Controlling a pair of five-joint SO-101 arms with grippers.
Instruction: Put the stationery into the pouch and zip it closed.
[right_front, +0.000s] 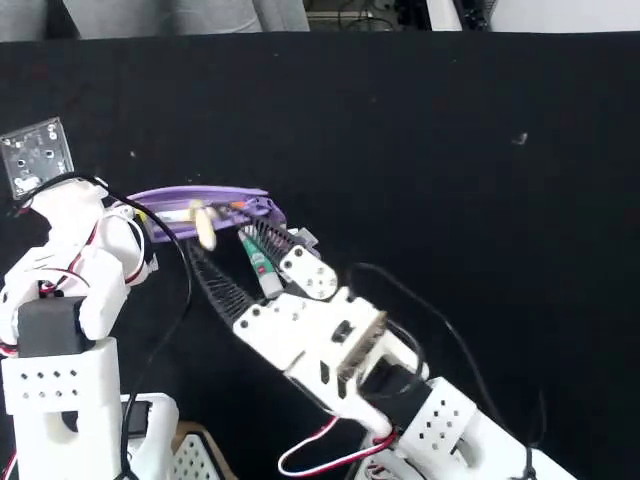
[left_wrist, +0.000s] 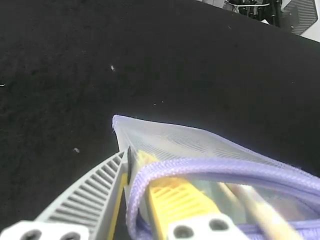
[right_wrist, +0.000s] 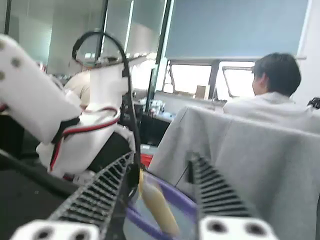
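Left hand (left_wrist: 134, 165) clamped on one end of the pouch (right_front: 215, 198), mouth held open. Right hand (right_wrist: 164, 165) half open at the mouth, nothing gripped. Pale stick (right_front: 204, 228) pokes out, green pen (right_front: 257, 258) lies outside. Judgement: loading partly done; seat both, then zip shut.

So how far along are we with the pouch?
Done: the pouch is open, its end clamped in the left jaws, a cream stick partway in. In hand: the right jaws stand open around that stick. Left: the green pen, which looks outside the mouth, then the zip.
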